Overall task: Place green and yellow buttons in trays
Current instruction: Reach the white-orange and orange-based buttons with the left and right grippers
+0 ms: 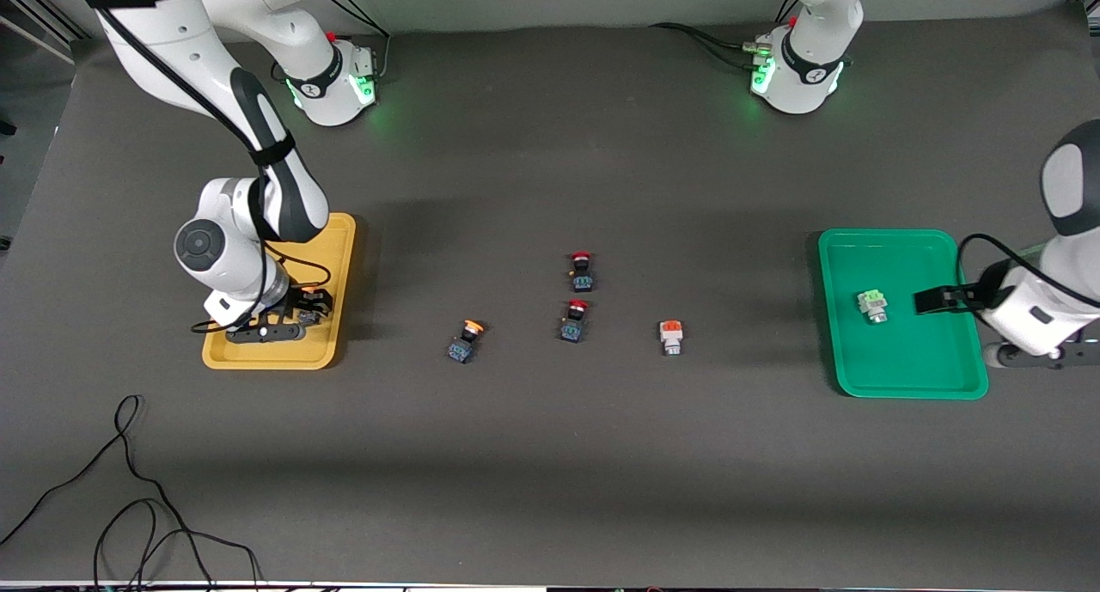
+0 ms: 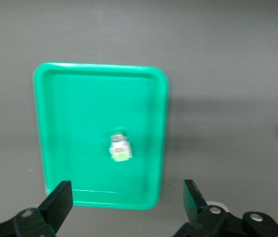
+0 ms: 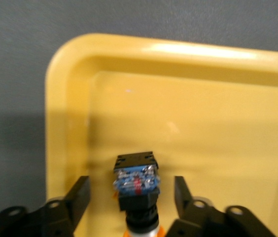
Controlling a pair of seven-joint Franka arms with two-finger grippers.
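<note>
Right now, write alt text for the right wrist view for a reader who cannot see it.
The right gripper, jaws open, sits low in the yellow tray with a yellow-capped button lying between its fingers; gaps show on both sides of it. The button's black-and-blue body points into the tray, near a rounded corner, and grey table shows past the rim.

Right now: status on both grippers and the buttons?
Left gripper open over green tray, green button inside. Right gripper open in yellow tray, yellow button between fingers. Four buttons still on table.
</note>
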